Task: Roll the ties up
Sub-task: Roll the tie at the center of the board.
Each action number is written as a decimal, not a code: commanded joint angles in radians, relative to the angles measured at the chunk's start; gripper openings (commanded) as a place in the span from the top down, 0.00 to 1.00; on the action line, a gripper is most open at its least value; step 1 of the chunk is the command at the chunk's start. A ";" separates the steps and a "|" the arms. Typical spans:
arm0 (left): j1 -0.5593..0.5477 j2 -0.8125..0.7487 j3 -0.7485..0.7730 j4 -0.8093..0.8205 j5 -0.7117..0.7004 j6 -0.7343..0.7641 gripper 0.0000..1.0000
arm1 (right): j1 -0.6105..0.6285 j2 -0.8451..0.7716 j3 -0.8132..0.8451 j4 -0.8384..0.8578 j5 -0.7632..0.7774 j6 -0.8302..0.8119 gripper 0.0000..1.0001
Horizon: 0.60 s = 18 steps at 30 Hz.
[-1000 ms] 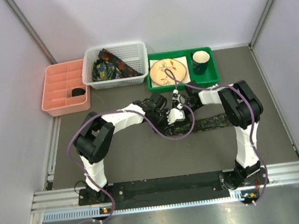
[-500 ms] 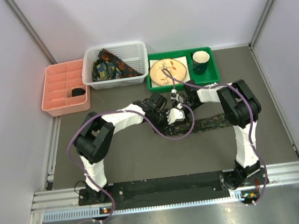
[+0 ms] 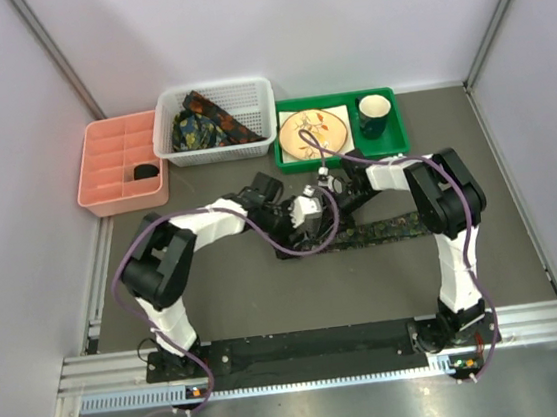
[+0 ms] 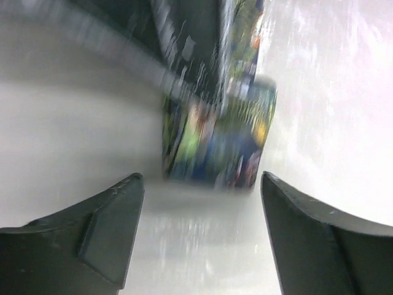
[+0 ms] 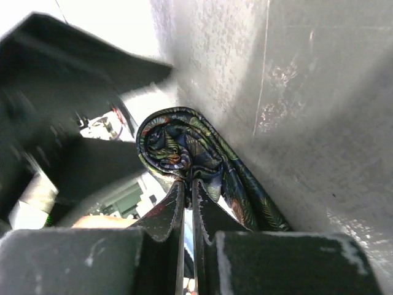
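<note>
Top external view is showing 1 tie lying across the grey tabletop, just in front of the green tray. Its right stretch is running flat toward the right arm, and its left end is curling into a roll where the 2 claws are meeting. The left claw is standing with its fingers wide apart, and the blurred roll is sitting just ahead of them, touching neither. The right claw is pressing its fingers together, with the tips reaching into the roll's core. I cannot tell whether fabric is being pinched. More ties are lying bundled in the white basket at the back, beside a pink divided tray.
</note>
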<state>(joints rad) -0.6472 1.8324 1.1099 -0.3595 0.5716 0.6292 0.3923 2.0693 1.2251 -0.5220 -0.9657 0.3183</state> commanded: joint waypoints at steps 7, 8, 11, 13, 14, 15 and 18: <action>0.113 -0.150 -0.200 0.401 0.315 -0.156 0.11 | -0.024 -0.015 -0.033 0.014 0.189 -0.105 1.00; 0.113 -0.134 -0.205 0.427 0.329 -0.173 0.11 | -0.027 -0.017 -0.036 0.014 0.194 -0.110 1.00; 0.110 -0.090 -0.211 0.501 0.336 -0.215 0.13 | -0.041 -0.025 -0.042 0.020 0.205 -0.116 1.00; 0.107 -0.070 -0.199 0.524 0.346 -0.224 0.14 | -0.049 -0.031 -0.042 0.020 0.219 -0.125 1.00; 0.106 -0.050 -0.196 0.531 0.346 -0.227 0.15 | -0.053 -0.032 -0.041 0.020 0.223 -0.128 1.00; 0.100 -0.041 -0.193 0.540 0.347 -0.232 0.16 | -0.058 -0.034 -0.044 0.022 0.228 -0.130 1.00; 0.075 0.001 -0.171 0.557 0.346 -0.253 0.18 | -0.070 -0.037 -0.052 0.027 0.240 -0.133 1.00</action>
<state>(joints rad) -0.5457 1.7870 0.9108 0.1085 0.8715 0.4194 0.3447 2.0487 1.1988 -0.5388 -0.8948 0.2493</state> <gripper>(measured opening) 0.827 0.019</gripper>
